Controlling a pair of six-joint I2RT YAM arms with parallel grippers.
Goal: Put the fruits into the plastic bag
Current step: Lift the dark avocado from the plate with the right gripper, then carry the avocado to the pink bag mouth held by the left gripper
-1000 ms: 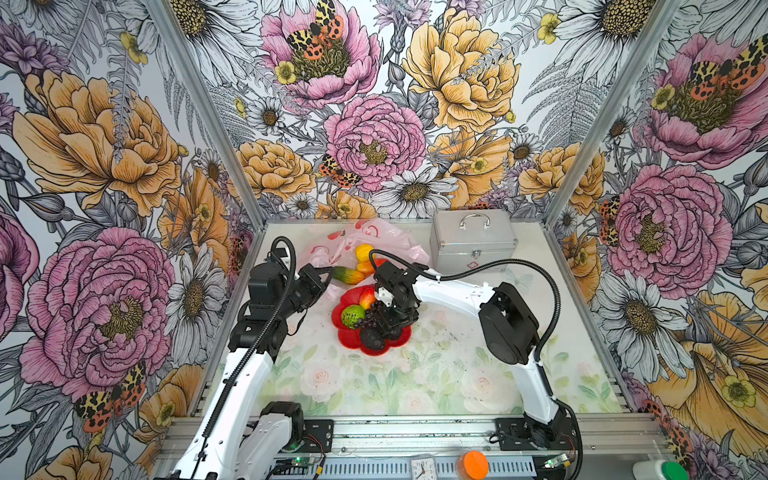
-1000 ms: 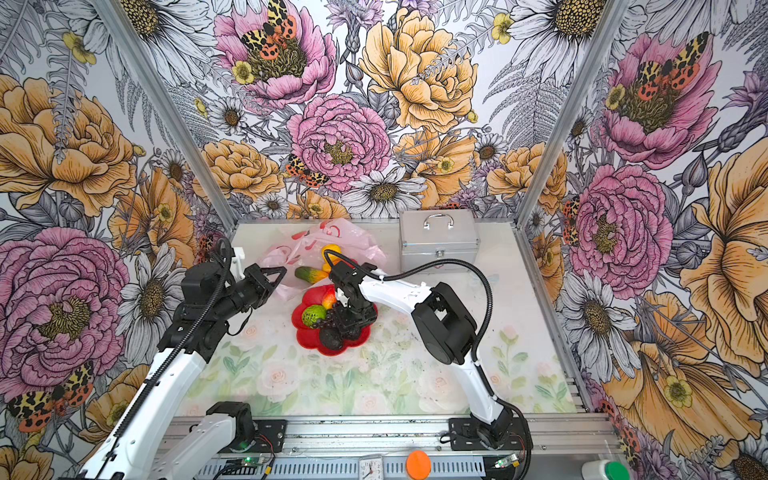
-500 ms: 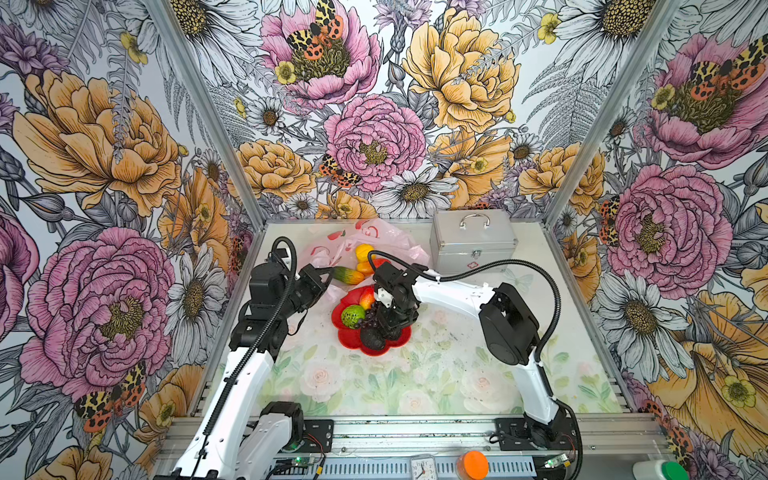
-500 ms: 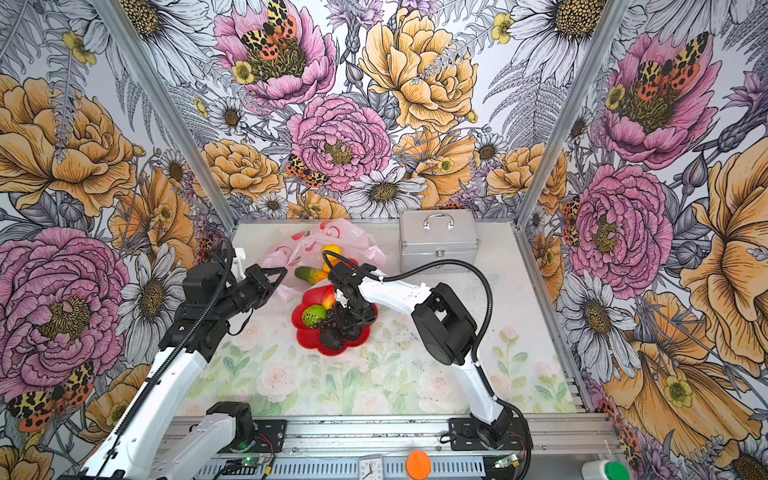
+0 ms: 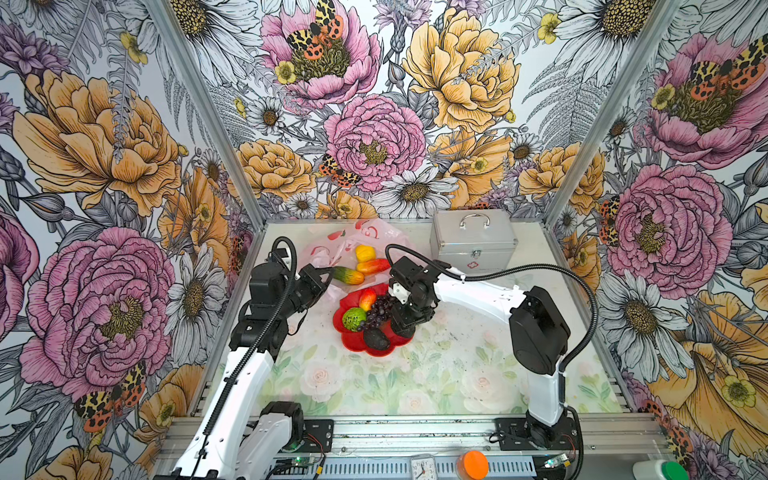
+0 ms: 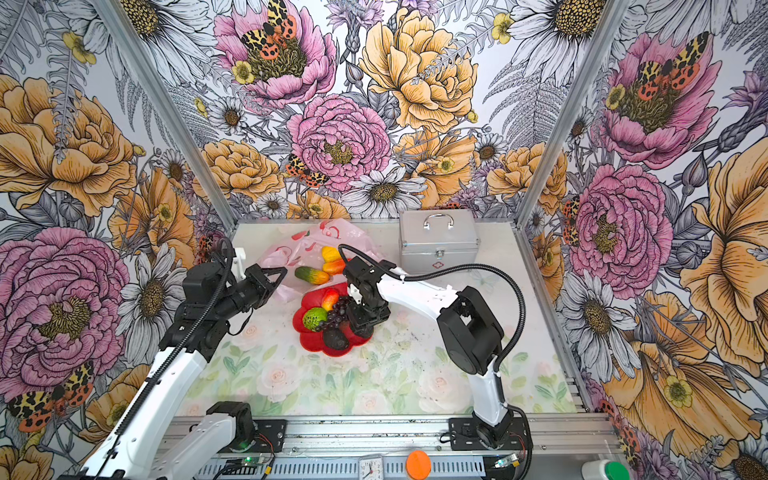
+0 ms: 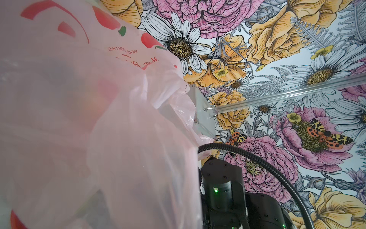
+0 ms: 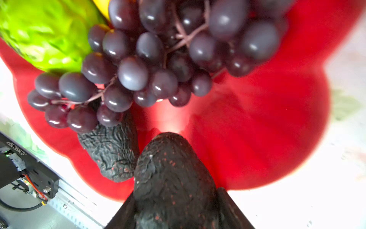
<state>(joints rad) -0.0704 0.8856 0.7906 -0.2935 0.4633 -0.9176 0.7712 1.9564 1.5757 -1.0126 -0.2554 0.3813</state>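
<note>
My right gripper (image 8: 176, 193) is shut on a blackish avocado-like fruit (image 8: 174, 170) over the red flower-shaped plate (image 5: 351, 341). A second blackish fruit (image 8: 111, 154), the purple grape bunch (image 5: 380, 309), a bumpy green ball (image 5: 354, 319) and a red-yellow fruit (image 5: 367, 298) lie on the plate. The pale-pink plastic bag (image 5: 328, 253) lies behind it, with a yellow fruit (image 5: 365, 252), a red-orange one (image 5: 372, 266) and a green-orange one (image 5: 348, 275) at its mouth. My left gripper (image 5: 328, 274) is shut on the bag's edge. In the left wrist view the bag (image 7: 99, 128) hides the jaws.
A silver metal case (image 5: 473, 241) stands at the back right, close behind the right arm's cable. The enclosure's flowered walls close in the left, back and right. A small clock (image 5: 419, 469) and an orange cap (image 5: 471, 464) sit at the front rail.
My right gripper's jaws have narrowed onto the blackish fruit over the plate. The left arm and the bag have stayed where they were.
</note>
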